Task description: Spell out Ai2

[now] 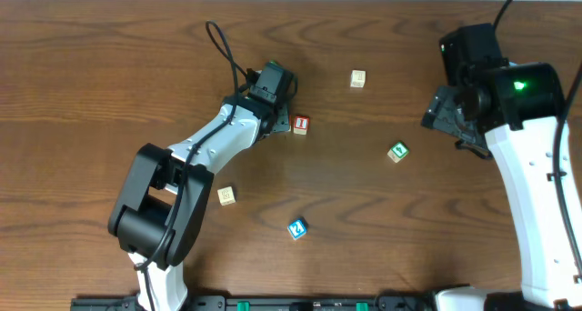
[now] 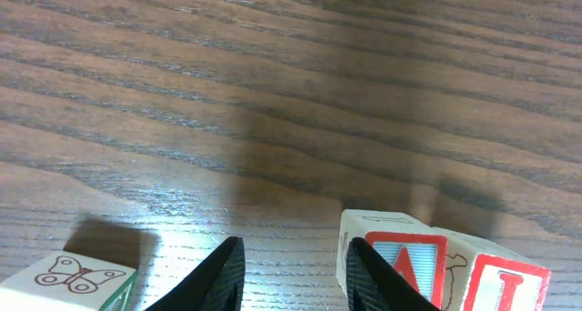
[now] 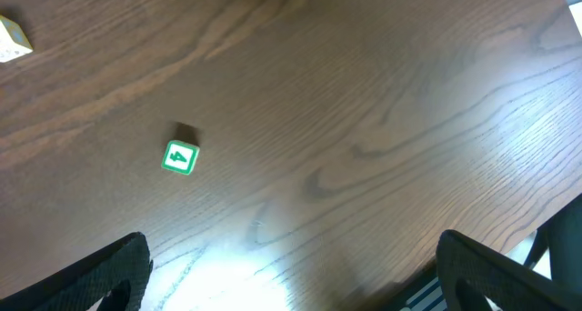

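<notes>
Ai2 two-thirds spelled: A cube (image 2: 400, 261) and I cube (image 2: 514, 284) touch side by side, lower right of left wrist view. Blue 2 cube (image 1: 297, 228) sits well apart at lower centre overhead, not yet placed. Fingers of left gripper (image 2: 296, 247) parted, empty, just beside A. Those of right gripper (image 3: 291, 256) wide apart, empty. Overhead shows I but A is hidden under the gripper; only the wrist view gives it

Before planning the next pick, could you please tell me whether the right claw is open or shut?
Open: the right claw shows its fingers wide apart, with only table between them.
</notes>
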Robot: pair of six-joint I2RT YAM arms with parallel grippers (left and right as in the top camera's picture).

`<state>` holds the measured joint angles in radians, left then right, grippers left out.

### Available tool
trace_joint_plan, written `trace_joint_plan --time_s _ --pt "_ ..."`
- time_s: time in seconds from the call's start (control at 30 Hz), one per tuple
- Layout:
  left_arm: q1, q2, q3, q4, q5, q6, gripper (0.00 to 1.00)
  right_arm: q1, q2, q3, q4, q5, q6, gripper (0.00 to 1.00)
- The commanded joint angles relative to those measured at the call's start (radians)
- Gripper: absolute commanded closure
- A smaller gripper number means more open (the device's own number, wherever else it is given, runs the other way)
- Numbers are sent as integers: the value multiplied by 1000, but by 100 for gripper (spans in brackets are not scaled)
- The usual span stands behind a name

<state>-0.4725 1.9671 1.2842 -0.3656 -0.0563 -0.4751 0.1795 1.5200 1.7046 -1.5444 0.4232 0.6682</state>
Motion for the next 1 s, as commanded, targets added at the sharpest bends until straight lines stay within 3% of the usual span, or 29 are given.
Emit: trace_joint_plan --time_s 0.0,0.63,0.73,0.97 --pt "0 -9 -8 -4 2 -5 61 -9 -11 1 0 21 -11 1" --pt "0 -9 -8 1 2 -5 53 -9 -11 1 0 21 -11 1" --pt "0 -9 -8 4 2 -5 46 -9 -11 1 0 21 -11 1" --pt "0 -9 -8 5 1 -5 48 -9 -11 1 0 21 -11 1"
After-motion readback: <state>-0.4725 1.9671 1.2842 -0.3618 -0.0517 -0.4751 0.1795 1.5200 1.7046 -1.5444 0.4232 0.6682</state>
